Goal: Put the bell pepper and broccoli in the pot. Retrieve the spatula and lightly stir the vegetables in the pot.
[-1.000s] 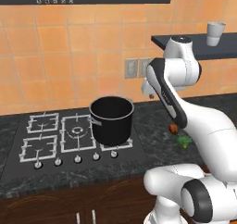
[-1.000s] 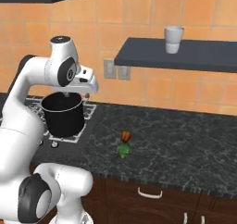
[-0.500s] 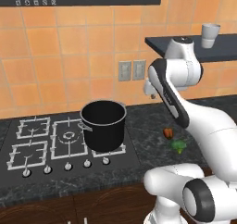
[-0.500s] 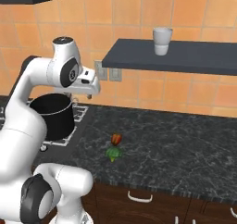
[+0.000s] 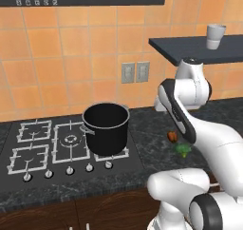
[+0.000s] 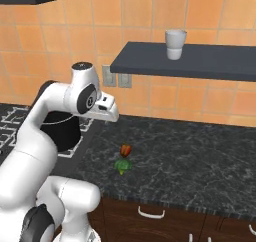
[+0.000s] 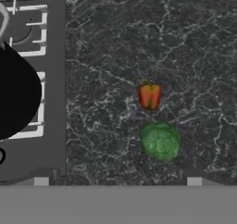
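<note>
The black pot (image 5: 106, 128) (image 6: 60, 131) stands on the front right burner of the stove; its dark outer side shows at the left of the hand view (image 7: 16, 96). On the dark stone counter to its right lie the orange-red bell pepper (image 5: 172, 136) (image 6: 125, 150) (image 7: 149, 96) and, just in front of it, the green broccoli (image 5: 182, 149) (image 6: 122, 165) (image 7: 159, 141). My gripper (image 6: 111, 115) (image 7: 114, 181) hangs high above the counter, open and empty, looking down on both vegetables. The spatula is out of view.
A gas stove (image 5: 42, 146) fills the counter's left part. A dark wall shelf (image 6: 200, 61) carries a white cup (image 5: 216, 36) (image 6: 175, 43) above the counter. Wall outlets (image 5: 134, 72) sit on the orange tiles. Bare counter stretches to the right of the vegetables.
The whole scene has slid to the left in both base views, so the base has driven to the right. Pot, pepper and broccoli lie as before. The gripper stays open.
</note>
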Tool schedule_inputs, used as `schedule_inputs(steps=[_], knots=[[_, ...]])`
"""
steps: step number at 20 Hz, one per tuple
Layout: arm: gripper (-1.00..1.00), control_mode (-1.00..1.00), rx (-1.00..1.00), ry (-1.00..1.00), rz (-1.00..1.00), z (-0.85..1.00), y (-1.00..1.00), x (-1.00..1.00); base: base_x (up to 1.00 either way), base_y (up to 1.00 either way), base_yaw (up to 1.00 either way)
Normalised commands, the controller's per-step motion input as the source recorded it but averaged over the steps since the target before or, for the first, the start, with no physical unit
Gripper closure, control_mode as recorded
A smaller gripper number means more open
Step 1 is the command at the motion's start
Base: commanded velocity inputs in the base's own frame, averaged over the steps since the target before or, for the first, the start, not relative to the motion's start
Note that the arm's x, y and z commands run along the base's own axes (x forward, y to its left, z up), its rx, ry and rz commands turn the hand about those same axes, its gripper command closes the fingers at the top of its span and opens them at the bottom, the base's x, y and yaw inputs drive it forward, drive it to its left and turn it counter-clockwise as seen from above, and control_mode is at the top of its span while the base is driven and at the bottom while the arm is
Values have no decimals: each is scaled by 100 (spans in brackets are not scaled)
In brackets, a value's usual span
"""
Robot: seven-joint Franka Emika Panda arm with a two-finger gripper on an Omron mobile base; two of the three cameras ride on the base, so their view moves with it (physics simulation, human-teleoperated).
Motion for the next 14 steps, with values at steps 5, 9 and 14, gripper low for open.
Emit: schedule_inputs(steps=[5,9,14], knots=[[-100,-100,-2,0,-9,-78,-27,4,0,0,0],[-100,-100,-4,-3,-5,-66,-33,18,0,0,0],[-100,-100,-4,-3,0,-46,-19,36,0,0,0]])
